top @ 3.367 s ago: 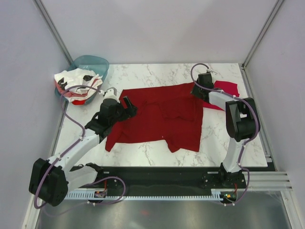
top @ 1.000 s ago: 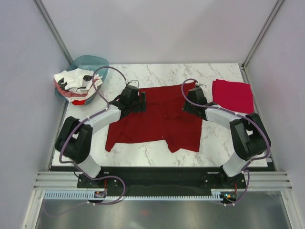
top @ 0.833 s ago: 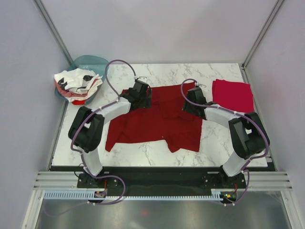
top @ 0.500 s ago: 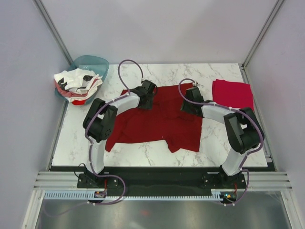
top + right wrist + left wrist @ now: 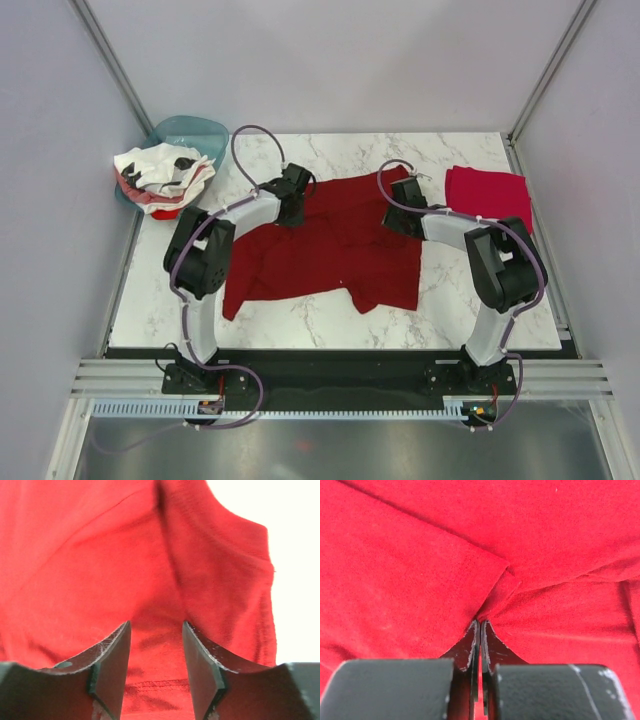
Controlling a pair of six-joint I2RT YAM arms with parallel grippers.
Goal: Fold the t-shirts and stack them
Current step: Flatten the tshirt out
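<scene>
A dark maroon-red t-shirt lies spread flat across the middle of the marble table. My left gripper is at the shirt's far left edge. In the left wrist view that gripper is shut, and a raised fold of the red cloth is pinched between its tips. My right gripper is at the shirt's far right corner. Seen from the right wrist, it stands open over the cloth, with the hem lying between the fingers. A folded crimson-pink t-shirt rests at the back right.
A crumpled heap of white t-shirts with black and red marks lies at the back left, in a teal plastic basin. Grey walls close in the table on three sides. Both arms reach over the shirt from the near edge.
My left gripper has travelled along the shirt's far edge and closed on a fold of it. My right gripper has moved about a hand's width and its jaws have narrowed a little.
</scene>
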